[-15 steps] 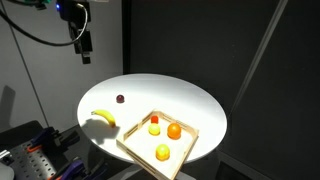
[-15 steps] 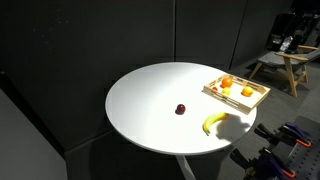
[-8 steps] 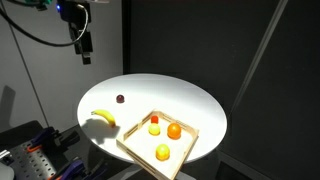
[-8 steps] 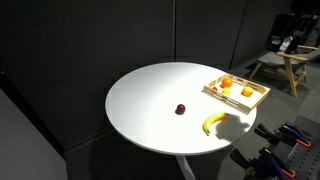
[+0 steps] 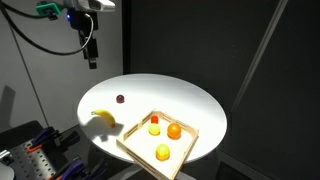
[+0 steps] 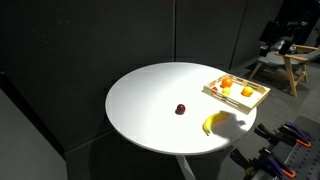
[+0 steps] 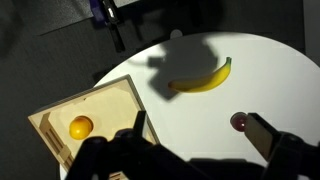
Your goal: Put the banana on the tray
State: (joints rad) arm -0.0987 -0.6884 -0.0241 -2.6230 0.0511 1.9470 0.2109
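Observation:
The banana (image 5: 103,117) (image 6: 215,122) lies on the round white table, just outside the tray. It is small, curved and yellow with darker tips. The tray (image 5: 138,143) (image 6: 256,99) is a shallow square of light wood at the table's edge, with four round fruits in it. My gripper (image 5: 90,52) hangs high above the table's rim, well clear of the banana, open and empty. From the wrist, the banana (image 7: 200,80) shows above the gripper (image 7: 203,135), with a corner of the tray (image 7: 100,100) at the left.
A small dark red fruit (image 5: 120,99) (image 6: 181,109) (image 7: 239,122) sits on the table (image 5: 190,105) near the banana. In the tray lie a yellow fruit (image 5: 162,152) (image 7: 81,127), an orange one (image 5: 174,130), a yellow one and a small red one. Dark panels stand behind the table.
The gripper has shifted a little sideways and down toward the table. The banana, the tray and the fruits have not moved.

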